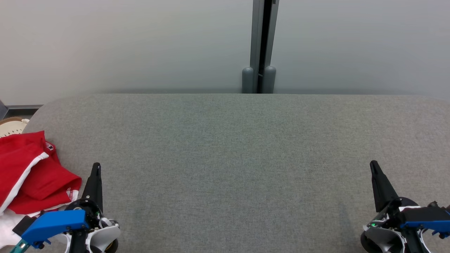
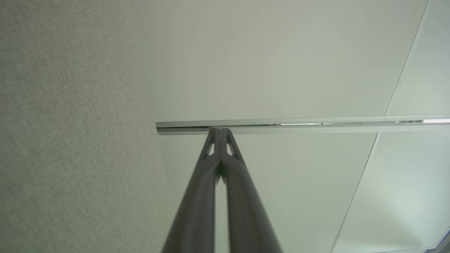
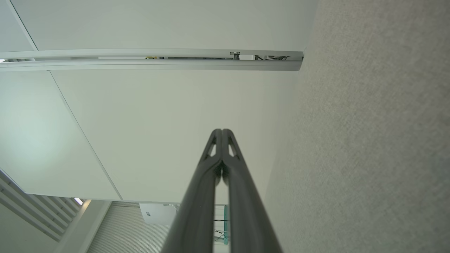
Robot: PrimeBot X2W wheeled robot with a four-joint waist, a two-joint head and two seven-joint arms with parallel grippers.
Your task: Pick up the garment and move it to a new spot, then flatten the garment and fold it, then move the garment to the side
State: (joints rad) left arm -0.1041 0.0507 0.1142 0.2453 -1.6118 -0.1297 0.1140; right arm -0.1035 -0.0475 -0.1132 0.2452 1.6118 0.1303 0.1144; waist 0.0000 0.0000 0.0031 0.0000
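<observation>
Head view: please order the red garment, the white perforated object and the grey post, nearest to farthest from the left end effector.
1. Red garment, just left.
2. White perforated object, far-left edge.
3. Grey post, behind the table.

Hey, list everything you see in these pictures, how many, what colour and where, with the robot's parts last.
grey fabric-covered table: one, grey, across the head view
crumpled red garment with white stripe: one, red and white, table's left end
white cloth: one, white, at the garment's near edge
cream perforated basket: one, cream, beyond the table's left end, partly seen
pale wall panels: two, pale grey, behind the table
dark grey post: one, between the panels
left gripper: one, black, jaws shut, lower left, beside the garment
right gripper: one, black, jaws shut, lower right
</observation>
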